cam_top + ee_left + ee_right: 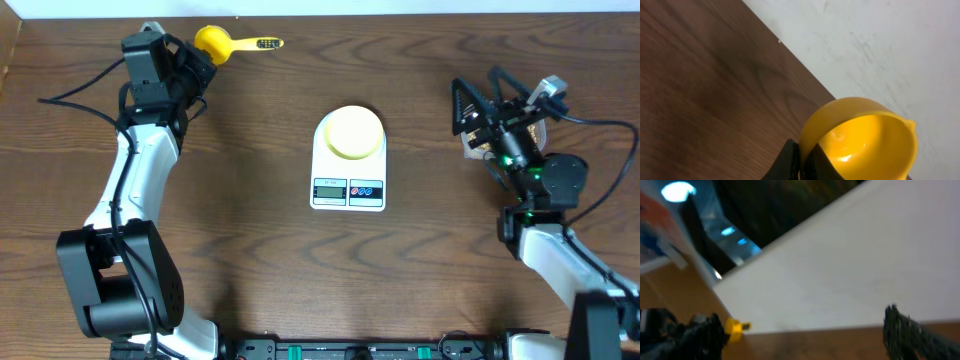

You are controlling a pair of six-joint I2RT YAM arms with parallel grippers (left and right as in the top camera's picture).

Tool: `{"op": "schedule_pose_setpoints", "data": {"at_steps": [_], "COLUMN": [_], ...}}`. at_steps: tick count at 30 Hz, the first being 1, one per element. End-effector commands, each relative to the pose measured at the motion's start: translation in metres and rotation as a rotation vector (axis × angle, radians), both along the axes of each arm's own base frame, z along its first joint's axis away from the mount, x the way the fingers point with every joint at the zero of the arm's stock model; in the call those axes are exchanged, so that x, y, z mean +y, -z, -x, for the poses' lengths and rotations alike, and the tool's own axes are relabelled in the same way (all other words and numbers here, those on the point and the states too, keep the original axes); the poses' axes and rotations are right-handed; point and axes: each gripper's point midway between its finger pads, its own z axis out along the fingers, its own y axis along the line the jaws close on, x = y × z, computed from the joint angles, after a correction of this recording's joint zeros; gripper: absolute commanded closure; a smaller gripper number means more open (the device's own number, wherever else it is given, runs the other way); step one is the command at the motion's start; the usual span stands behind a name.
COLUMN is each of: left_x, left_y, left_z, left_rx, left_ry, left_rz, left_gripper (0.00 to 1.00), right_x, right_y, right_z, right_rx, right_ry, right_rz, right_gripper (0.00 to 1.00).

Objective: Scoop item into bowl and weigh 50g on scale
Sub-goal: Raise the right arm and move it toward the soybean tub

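- Table (250,230), one: dark wood, and the scale stands on it.
- Arms, two: one at each side of the table.
- Left gripper (197,62), one: it sits at the far-left edge, against the scoop's cup. In the left wrist view dark finger parts lie on either side of the cup wall. They are pinching it.
- Right gripper (468,108), one: released, fingers spread wide with nothing between them, well apart from the scale.
- Scale (325,165), one: white, mid-table, with one display (330,190) and a button panel (366,190) on the near edge. The reading is too small to make out.
- Bowl (352,133), one: pale yellow, centred on the scale's top, apparently empty.
- Scoop (214,41), one: bright yellow and empty, its handle pointing right, away from the left gripper.
- Beans, not counted: in a clear container by the right gripper.
- Step in hand, as judged: carrying the scoop. Keep a firm hold on it. Keep the cup level and its mouth upward, and carry it clear of the bowl so the scale stays undisturbed.
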Motion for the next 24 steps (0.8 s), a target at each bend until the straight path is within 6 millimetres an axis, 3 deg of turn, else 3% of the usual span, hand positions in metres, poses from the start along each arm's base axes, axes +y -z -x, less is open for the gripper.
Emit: {"op": "schedule_pose_setpoints", "data": {"at_steps": [1, 7, 13, 24], "left_x": [-0.012, -0.038, -0.072, -0.078], "left_y": [-0.023, -0.023, -0.025, -0.025], "left_z": [-0.001, 0.0, 0.001, 0.002], "left_rx": [-0.042, -0.042, -0.063, -0.065], "left_ry": [0.039, 0.097, 0.188, 0.2], "left_rz": [0.045, 0.052, 0.007, 0.008], "left_gripper": [0.92, 0.92, 0.92, 0.93], "right_x": [0.014, 0.013, 0.03, 0.037], "right_y": [0.002, 0.027, 0.041, 0.047], "right_z": [-0.003, -0.02, -0.031, -0.032], "right_rx": [0.0, 0.115, 0.205, 0.233], "right_ry": [-0.046, 0.033, 0.007, -0.012], "right_rz": [-0.047, -0.153, -0.158, -0.126], "right_gripper": [0.01, 0.01, 0.01, 0.01]}}
